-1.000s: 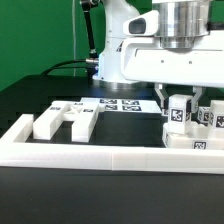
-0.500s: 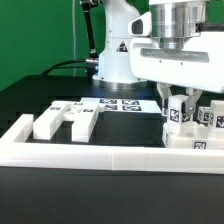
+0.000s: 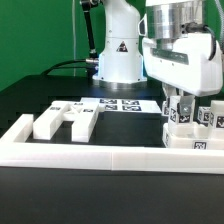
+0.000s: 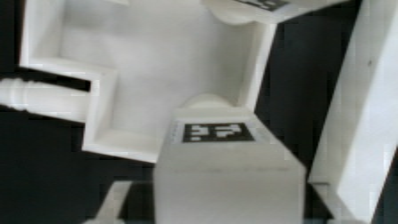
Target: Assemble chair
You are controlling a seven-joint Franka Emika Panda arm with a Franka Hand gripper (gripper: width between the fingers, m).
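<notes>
My gripper (image 3: 181, 106) is shut on an upright white chair leg (image 3: 178, 114) with a square tag, at the exterior view's right. The leg stands against a cluster of other tagged white chair parts (image 3: 203, 140) just behind the border wall. In the wrist view the held leg (image 4: 217, 150) fills the middle with its tag facing the camera, and a grey finger (image 4: 121, 200) shows beside it. Beyond it lies a flat white chair plate (image 4: 160, 60). One loose white chair back lies at the exterior view's left.
A long low white border wall (image 3: 100, 155) runs along the front and turns back at the left. The marker board (image 3: 122, 103) lies flat behind the loose chair back. The arm's white base (image 3: 118, 55) stands at the back, on a black table.
The arm's wrist has turned in place. The gripper and the held leg stay at about the same spot.
</notes>
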